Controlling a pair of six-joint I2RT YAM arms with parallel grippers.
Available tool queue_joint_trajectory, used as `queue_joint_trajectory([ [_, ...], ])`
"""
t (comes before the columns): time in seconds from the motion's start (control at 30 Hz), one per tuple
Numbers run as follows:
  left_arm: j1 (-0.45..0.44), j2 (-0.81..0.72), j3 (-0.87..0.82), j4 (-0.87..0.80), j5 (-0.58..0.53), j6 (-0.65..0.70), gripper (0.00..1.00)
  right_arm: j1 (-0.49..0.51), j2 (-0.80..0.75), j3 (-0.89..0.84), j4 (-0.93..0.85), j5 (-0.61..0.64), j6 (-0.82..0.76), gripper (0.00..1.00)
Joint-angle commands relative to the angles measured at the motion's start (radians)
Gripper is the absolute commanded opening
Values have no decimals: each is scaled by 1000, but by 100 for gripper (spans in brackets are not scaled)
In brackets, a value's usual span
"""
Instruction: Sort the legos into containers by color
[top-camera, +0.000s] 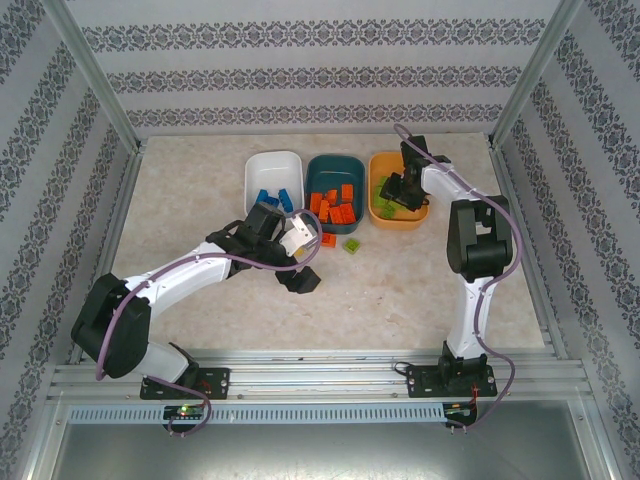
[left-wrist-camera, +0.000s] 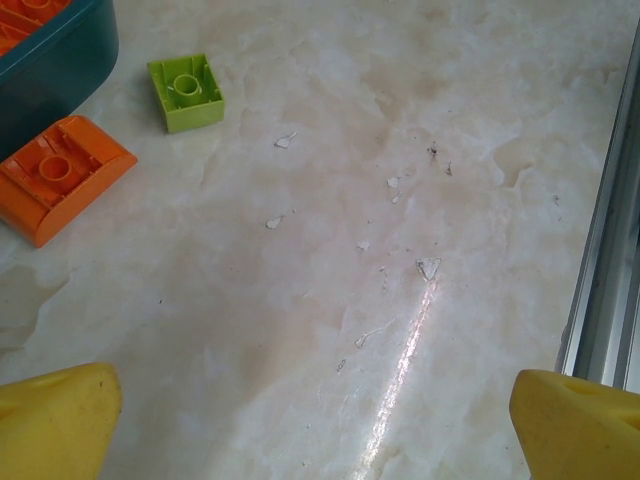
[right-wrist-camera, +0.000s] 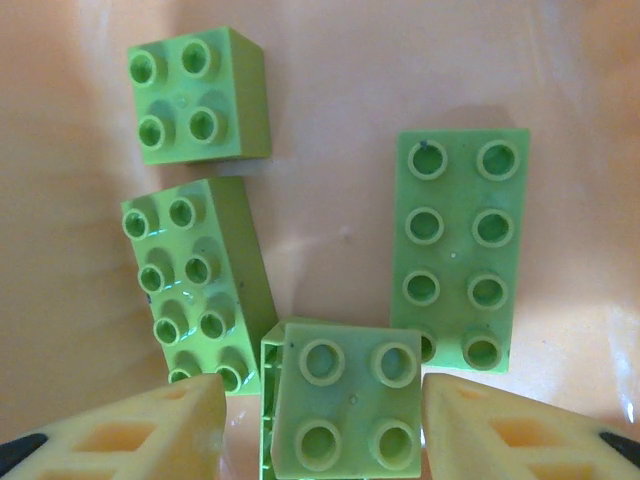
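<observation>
White tray (top-camera: 272, 165), left end of the row: holds blue bricks (top-camera: 277, 197).

Dark teal tray (top-camera: 335, 168), centre: holds orange-red bricks (top-camera: 334, 205).

Two bricks lie loose on the bench (top-camera: 400, 290) in front of the teal tray. One is an orange-red brick (left-wrist-camera: 60, 175) with a sloped top, just beside the tray wall. The other is a lime green square brick (left-wrist-camera: 186, 92) with one round ring on its upper face.

Left hand (left-wrist-camera: 320, 430) hovers over bare bench, yellow fingertips (left-wrist-camera: 55, 420) wide apart, holding nothing.

Light orange tray (top-camera: 385, 160), right end: contains four lime green bricks, two square with four studs and two long with eight studs.

Right hand (right-wrist-camera: 325, 430) is over this tray. Its fingers stand apart either side of the nearest square brick (right-wrist-camera: 345, 405), with a gap visible on one side.
</observation>
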Motion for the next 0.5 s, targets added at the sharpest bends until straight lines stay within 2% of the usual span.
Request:
queue_joint_trajectory([
  [0.0,-17,-28,-19,41,25,32,100,-5,-23,-21,-2,-2,-6,57],
  [0.23,-17,-48,-41,70,23,37,100,-3,-212,-166,110,29,-7,60],
  [0.47,-17,-82,-66,101,-2,54,100,37,-442,-318,221,-50,-85,66],
])
